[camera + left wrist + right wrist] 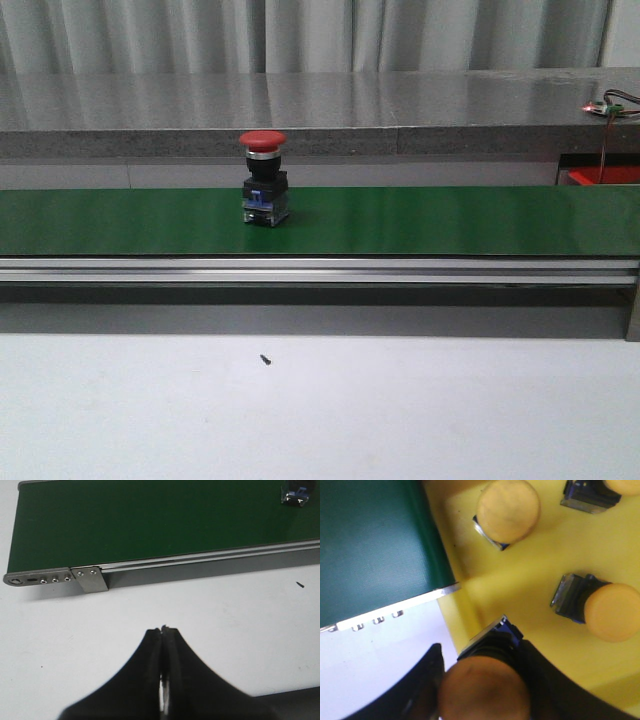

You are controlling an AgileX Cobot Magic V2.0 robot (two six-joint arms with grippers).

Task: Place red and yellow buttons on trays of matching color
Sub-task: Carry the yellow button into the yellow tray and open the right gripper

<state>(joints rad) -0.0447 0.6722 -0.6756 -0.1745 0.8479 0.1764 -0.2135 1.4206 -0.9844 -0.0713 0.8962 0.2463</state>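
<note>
Right jaws (482,700) pinching yellow button (485,690) – domed cap, black body – over yellow tray (540,645), left jaws (164,630) pressed together

We see one red button (263,180) standing alone on the green belt (450,220), with open belt on both sides. In the yellow tray (520,585), three yellow buttons (508,511) crowd the space around our right end effector (485,680).
</note>
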